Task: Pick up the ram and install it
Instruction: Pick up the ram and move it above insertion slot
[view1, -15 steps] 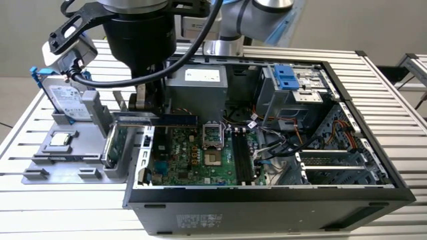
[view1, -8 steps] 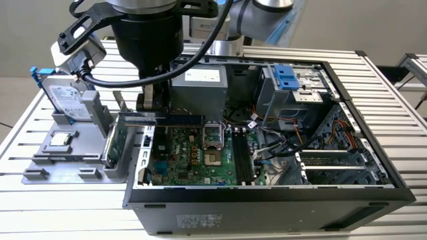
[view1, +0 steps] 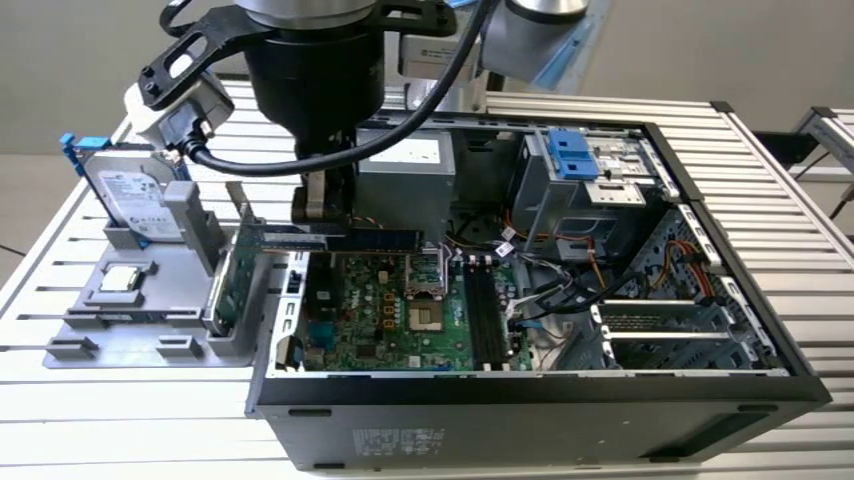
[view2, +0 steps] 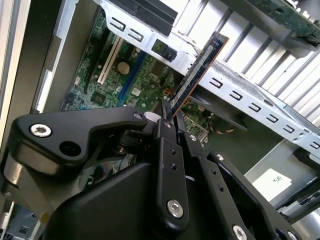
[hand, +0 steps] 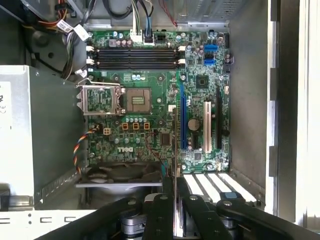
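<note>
Pick-up is done: the gripper (view2: 168, 120) jaws are clamped near the middle of the ram (view2: 197, 67), held in the air over the open PC case (view1: 534, 392). Install isn't done yet. The ram is well apart from the black slots (hand: 135, 57) on the mobo (hand: 150, 130), and no stick is seated there.

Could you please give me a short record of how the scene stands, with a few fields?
End effector: shut on the ram, above the open computer case.
Ram: blue stick, held near its middle, not in a slot.
Memory slots: black, apparently empty.
Outside the case: hard drive and green card in a grey holder, at the exterior view's left.
</note>
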